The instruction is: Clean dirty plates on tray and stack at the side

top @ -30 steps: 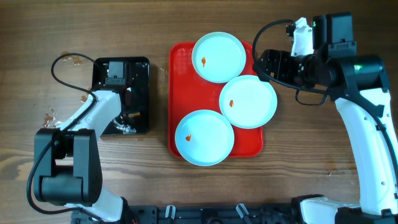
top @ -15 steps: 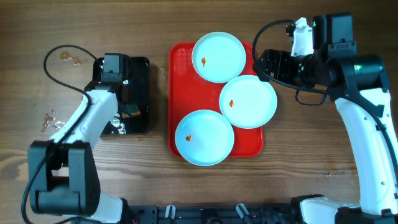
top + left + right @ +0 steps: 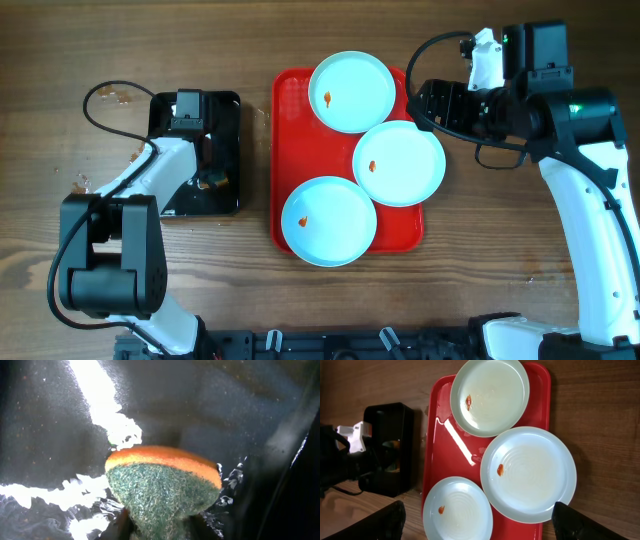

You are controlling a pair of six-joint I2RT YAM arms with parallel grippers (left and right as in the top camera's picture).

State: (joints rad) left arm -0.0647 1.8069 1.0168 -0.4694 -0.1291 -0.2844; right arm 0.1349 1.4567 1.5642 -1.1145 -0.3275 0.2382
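Three pale blue plates, each with a small orange-red smear, lie on the red tray: one at the far end, one at the right, one at the near end. My left gripper is down inside the black tray. It is shut on an orange-and-green sponge, which bulges out past the left gripper. My right gripper hangs open off the red tray's far right corner. In the right wrist view it looks down on all three plates and holds nothing.
The black tray's floor is wet and glaring with water. Small wet specks lie on the wooden table left of it, and a looping black cable on my left arm hangs above the table. Bare wood lies between the two trays and right of the red tray.
My left gripper shifted about inside the black tray and went from wide open to closed on the sponge. The right arm and the plates have not moved.
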